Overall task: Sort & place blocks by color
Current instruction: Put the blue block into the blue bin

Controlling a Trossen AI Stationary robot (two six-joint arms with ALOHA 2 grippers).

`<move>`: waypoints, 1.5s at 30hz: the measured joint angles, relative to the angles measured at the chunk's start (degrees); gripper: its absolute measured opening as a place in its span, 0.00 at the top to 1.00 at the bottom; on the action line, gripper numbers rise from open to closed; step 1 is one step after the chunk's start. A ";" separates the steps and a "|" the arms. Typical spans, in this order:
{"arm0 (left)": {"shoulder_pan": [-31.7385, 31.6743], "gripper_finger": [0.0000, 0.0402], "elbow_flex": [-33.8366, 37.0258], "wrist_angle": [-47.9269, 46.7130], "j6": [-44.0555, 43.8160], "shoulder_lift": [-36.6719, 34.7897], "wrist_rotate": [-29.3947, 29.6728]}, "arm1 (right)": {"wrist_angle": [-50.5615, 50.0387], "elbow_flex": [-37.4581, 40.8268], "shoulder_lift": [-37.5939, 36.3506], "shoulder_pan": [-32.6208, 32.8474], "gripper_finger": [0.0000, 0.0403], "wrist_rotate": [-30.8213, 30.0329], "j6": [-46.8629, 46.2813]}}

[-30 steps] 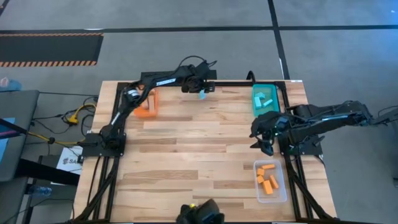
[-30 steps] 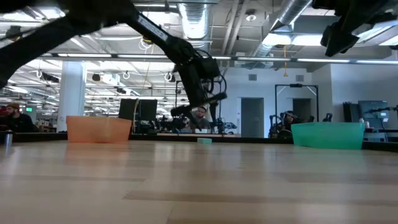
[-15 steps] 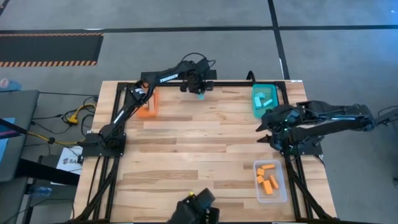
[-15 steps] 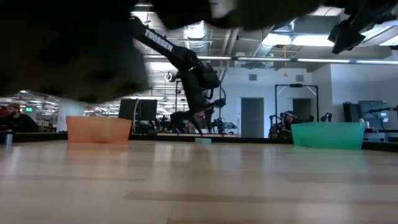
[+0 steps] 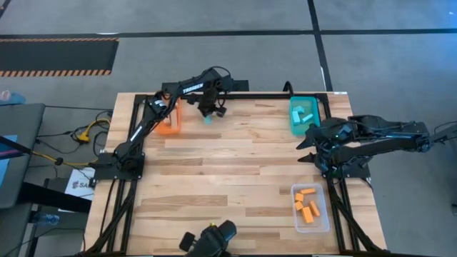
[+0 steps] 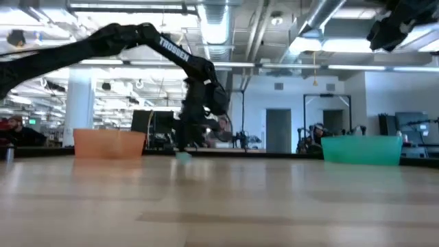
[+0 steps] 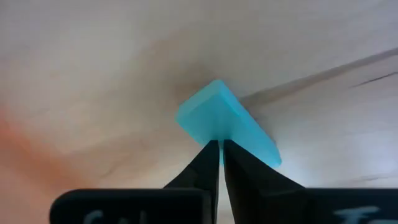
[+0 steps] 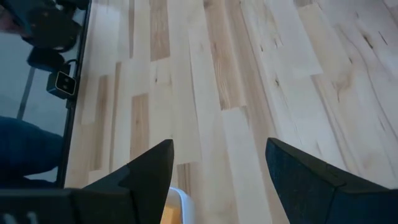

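A light blue block [image 5: 208, 120] [image 6: 184, 156] lies low over the table's far half, a little right of the orange tray [image 5: 169, 120]. My left gripper [image 5: 208, 113] stands over it, pointing down, its fingers shut. In the left wrist view the block [image 7: 214, 115] shows just beyond the shut gripper [image 7: 221, 144]. My right gripper [image 5: 304, 146] [image 8: 219, 146] hangs open over bare wood near the table's right edge, holding nothing. My left gripper comes from above, and its shut fingertips [image 7: 211, 152] meet the block at one lower edge [image 7: 219, 135]. The fingertips hide that spot, so I cannot tell whether any of the block sits between them. The block stays at table level in the low view.
The teal tray [image 5: 291, 125] at the far right holds light blue blocks [image 5: 303, 113]. A clear tray [image 5: 325, 214] at the near right holds several orange blocks [image 5: 307, 203]. A dark device [image 5: 211, 243] sits at the near edge. The middle of the table is bare wood.
My left gripper has gone toward the table's left edge and a little toward its near edge. The light blue block has gone with it, from beside the far edge to a spot nearer the orange tray, staying at table level.
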State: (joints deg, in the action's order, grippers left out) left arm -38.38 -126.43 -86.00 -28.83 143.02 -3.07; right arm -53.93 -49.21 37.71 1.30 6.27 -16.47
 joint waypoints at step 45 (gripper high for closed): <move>-1.56 0.38 16.87 14.75 -7.45 -8.21 -1.41 | 7.71 0.00 0.15 0.00 0.31 -0.36 -6.17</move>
State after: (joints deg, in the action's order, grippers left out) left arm -39.94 -109.56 -71.25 -36.27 134.81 -4.49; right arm -46.22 -49.21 37.87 1.30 5.91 -22.64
